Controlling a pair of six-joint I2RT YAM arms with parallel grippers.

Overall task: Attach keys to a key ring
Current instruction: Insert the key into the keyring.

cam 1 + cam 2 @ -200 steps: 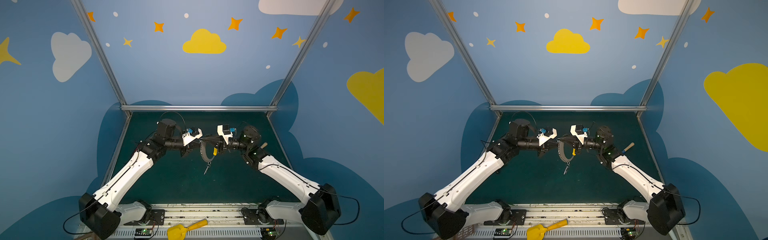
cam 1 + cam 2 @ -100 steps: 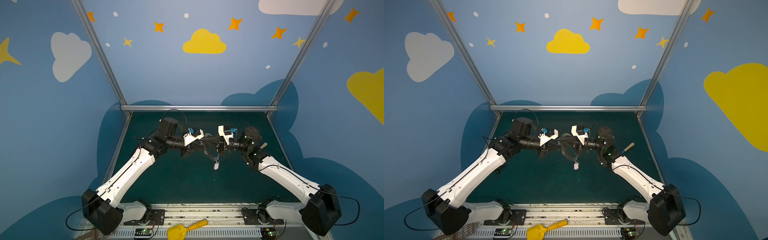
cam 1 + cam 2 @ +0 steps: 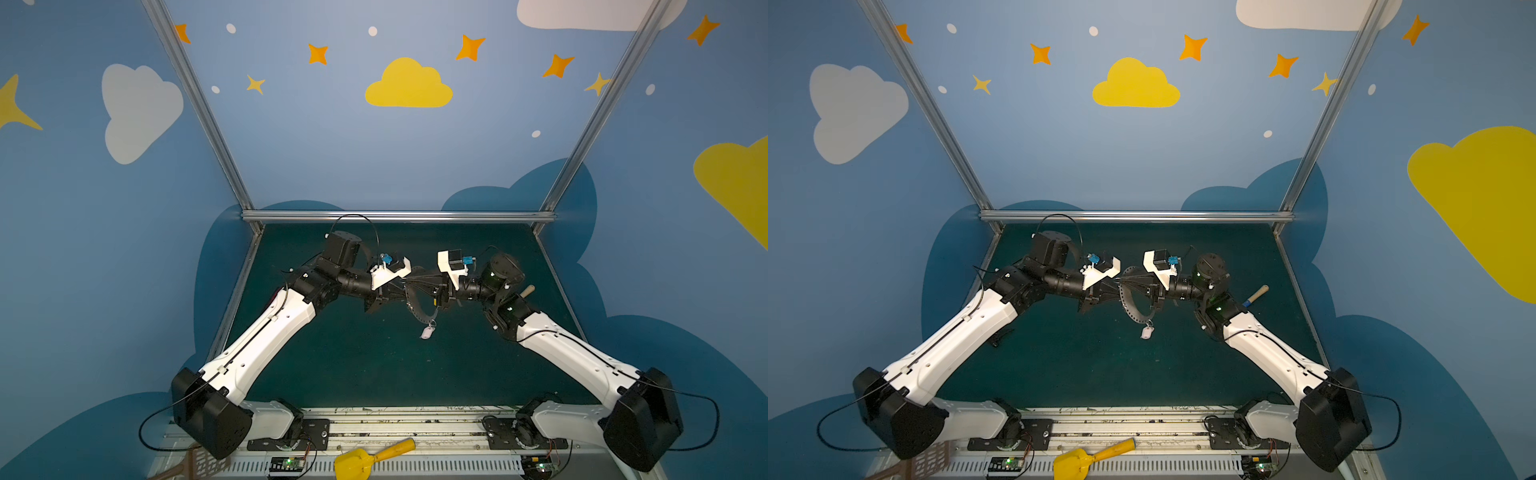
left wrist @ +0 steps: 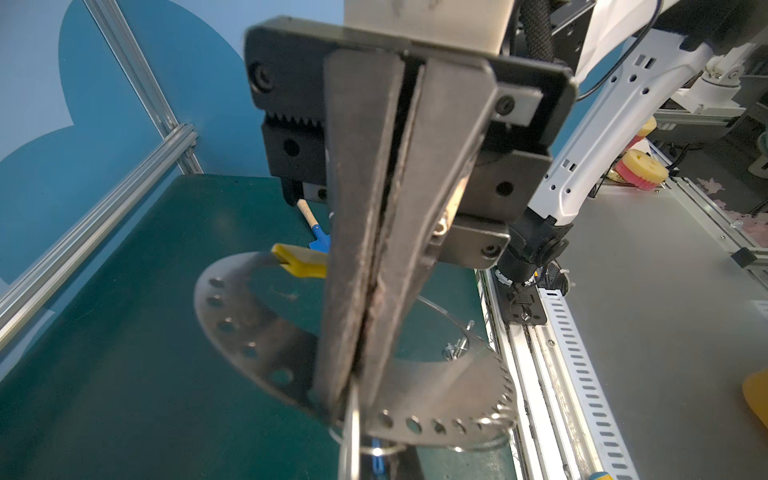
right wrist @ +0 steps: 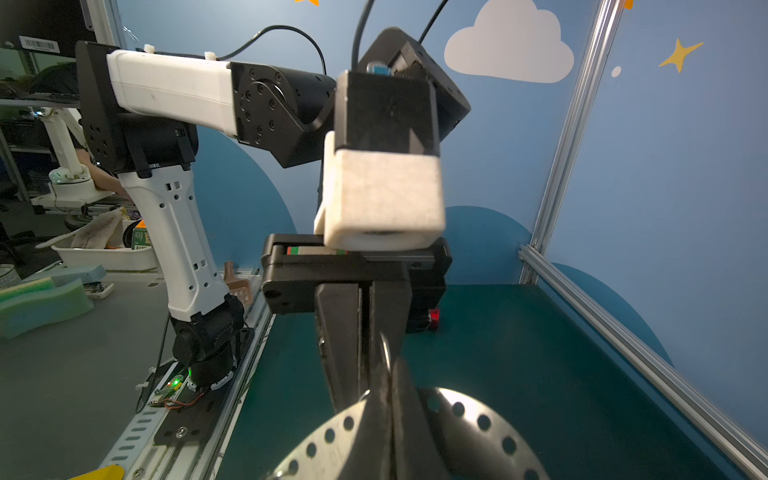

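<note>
A matte dark-green table (image 3: 353,365) is sitting inside blue walls (image 3: 332,145) painted with clouds and stars, with ribbed aluminium rails (image 3: 399,216) framing them. Over the table's middle, the left jaws are pinching together on a thin wire split ring (image 4: 351,424). The key ring (image 4: 270,336), a flat grey metal hoop with punched holes, is hanging in the air, and a white oval fob (image 3: 427,332) is dangling at its 6 o'clock. The right jaws are clamping the hoop. A wooden-handled shovel (image 3: 1256,294) is lying at 3 o'clock.

Left gripper (image 4: 353,388) jaws pressed together, pinching thin split ring (image 4: 350,419); perforated key ring (image 4: 245,328) behind, yellow sleeve (image 4: 300,260) at far end.
</note>
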